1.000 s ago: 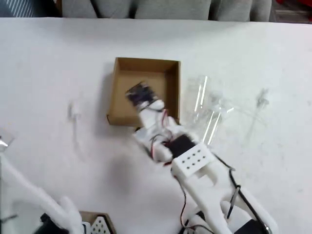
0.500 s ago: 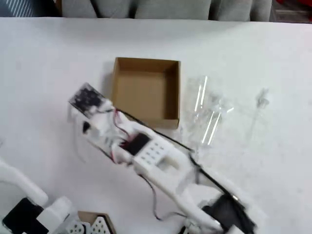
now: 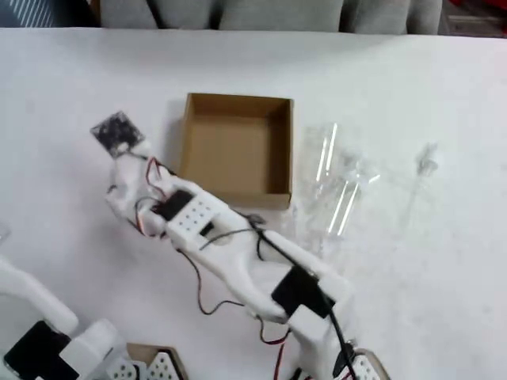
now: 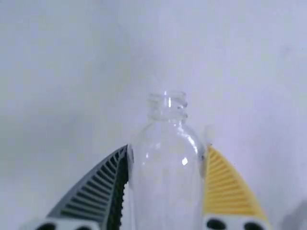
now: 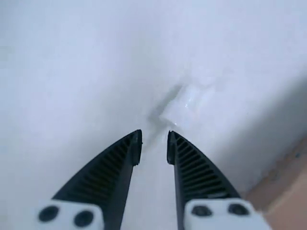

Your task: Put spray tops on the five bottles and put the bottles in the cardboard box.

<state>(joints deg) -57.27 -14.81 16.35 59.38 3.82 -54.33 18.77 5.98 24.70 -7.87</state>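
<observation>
stretching away white and smooth, the table (image 3: 396, 79) is taking up nearly the whole high view, with grey chair backs (image 3: 277, 12) lining its far edge. a surface this slick is probably letting small parts skid when nudged. the right arm (image 3: 238, 261) is lying diagonally across it, passing in front of the cardboard box (image 3: 238, 146), which is sitting open near the middle with nothing inside. just beside the box, on the side away from the arm's tip, a cluster of clear bottles (image 3: 337, 186) is resting on the table, too faint to count.

the left gripper (image 4: 166, 149) is clamping one clear bottle (image 4: 165, 182) by its body. both ribbed fingers are pressing on its sides, and the threaded neck is pointing away with no top on it. the bottle is looking light, stiff and slippery, so gripping around the body below the shoulder is seeming safest, leaving the neck free.

the right gripper (image 5: 153, 141) is hovering with its fingers parted by a narrow gap, gripping nothing, just short of a small spray top (image 5: 182, 108) lying on the table near the box. the top is looking tiny and light, so pinching squarely across its cap is seeming best.
</observation>
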